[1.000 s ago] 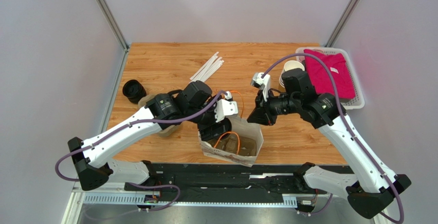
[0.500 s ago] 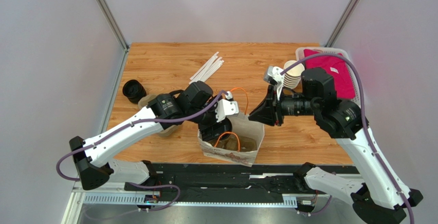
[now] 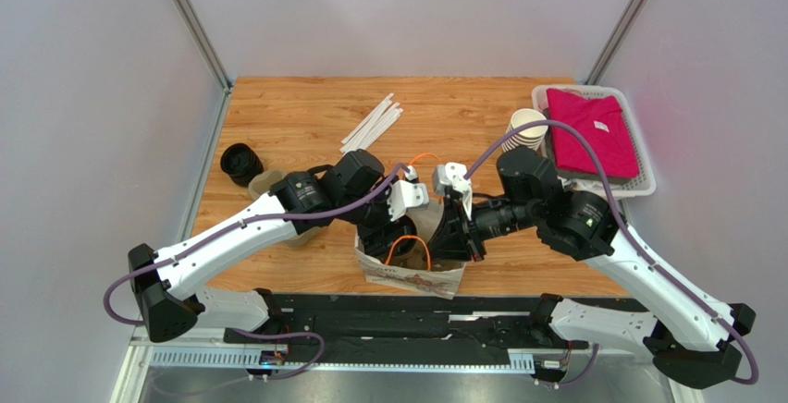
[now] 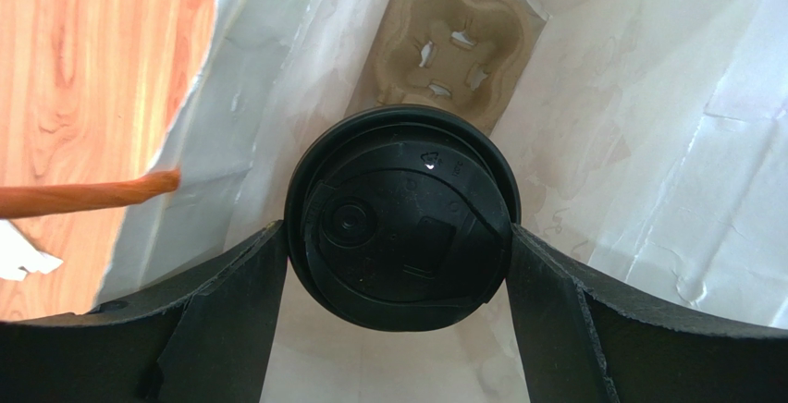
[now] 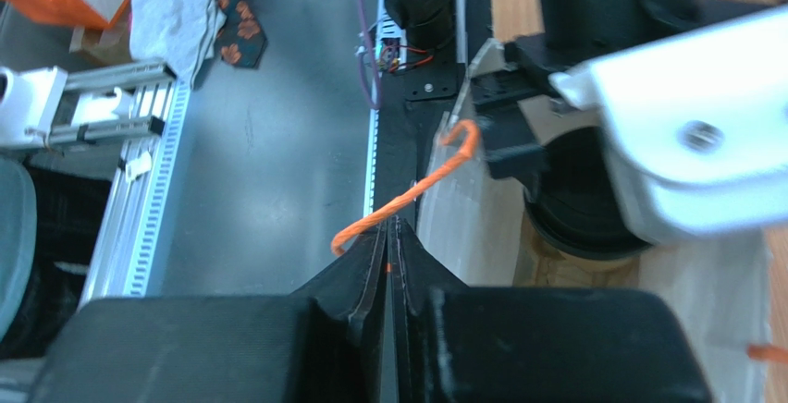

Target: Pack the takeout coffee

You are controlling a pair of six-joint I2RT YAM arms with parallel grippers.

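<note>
I am gripping the coffee [image 4: 400,216] at its top with the left gripper [image 3: 396,229], inside the mouth of the bag [image 4: 647,144] above the tray [image 4: 453,42], while the right gripper [image 5: 388,248], fingers pressed together on the orange handle [image 5: 409,192], is moving at the bag's mouth.

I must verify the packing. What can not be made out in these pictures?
Left wrist: the takeout coffee shows only its lid, which hides the cup wall and any contact with the pulp tray.
Top external: both arms cover the paper bag mouth; coffee mostly unseen.
Right wrist: the right gripper, shut, hides whether it pinches paper or only the orange handle.
</note>
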